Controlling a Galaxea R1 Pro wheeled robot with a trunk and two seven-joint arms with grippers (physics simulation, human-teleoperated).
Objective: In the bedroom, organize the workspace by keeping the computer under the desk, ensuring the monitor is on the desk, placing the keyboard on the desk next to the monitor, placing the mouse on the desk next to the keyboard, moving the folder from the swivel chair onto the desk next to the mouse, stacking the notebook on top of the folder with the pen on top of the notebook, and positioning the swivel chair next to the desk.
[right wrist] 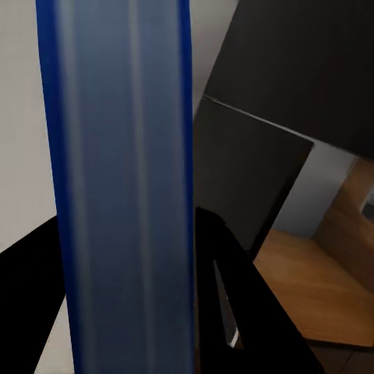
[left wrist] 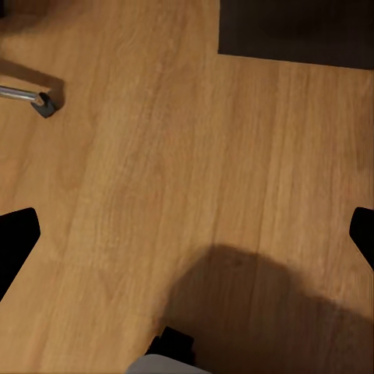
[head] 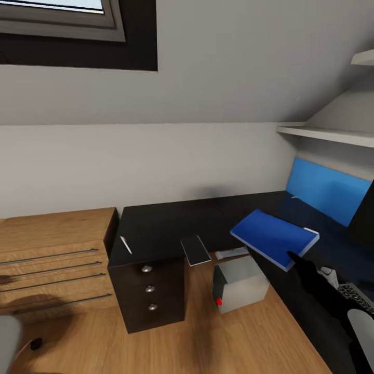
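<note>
Head high; wrists close on floor (left wrist: 195,156), folder (right wrist: 125,195).

The monitor (head: 365,218) and keyboard (head: 357,297) are cut off at the frame edge.

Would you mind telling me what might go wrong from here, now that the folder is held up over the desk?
1. The right gripper pinches the blue folder only at one edge, so the folder could droop or slip before it is set down.
2. The notebook overhangs the front edge of the desk, above the computer; a sweeping arm could knock it off.
3. The pen lies near the desk's left edge and might roll off if bumped.
</note>
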